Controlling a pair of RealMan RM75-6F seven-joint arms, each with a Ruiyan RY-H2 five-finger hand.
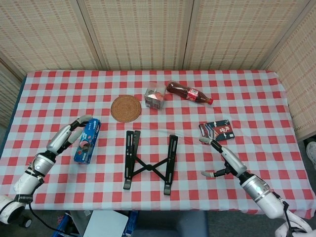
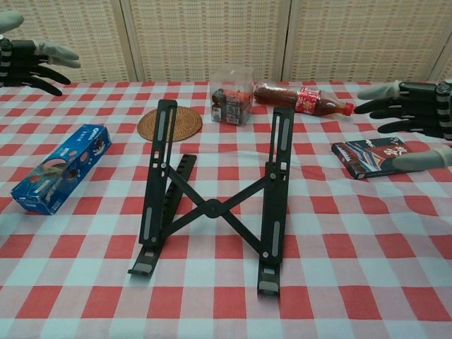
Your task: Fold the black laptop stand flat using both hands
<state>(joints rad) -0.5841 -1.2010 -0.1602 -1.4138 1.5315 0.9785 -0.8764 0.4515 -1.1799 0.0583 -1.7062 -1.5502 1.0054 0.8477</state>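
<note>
The black laptop stand (image 1: 148,161) (image 2: 212,201) lies on the checked cloth near the front middle, its two long rails spread apart and joined by a crossed brace. My left hand (image 1: 74,129) (image 2: 32,60) hovers well to the left of it, over a blue cookie box, fingers apart and holding nothing. My right hand (image 1: 219,153) (image 2: 413,106) hovers to the right of the stand, fingers spread, also holding nothing. Neither hand touches the stand.
A blue cookie box (image 1: 87,140) (image 2: 62,167) lies left of the stand. Behind it are a round woven coaster (image 1: 126,108), a small clear box (image 1: 155,98) and a lying cola bottle (image 1: 189,93). A dark flat packet (image 1: 216,130) (image 2: 378,156) lies by my right hand.
</note>
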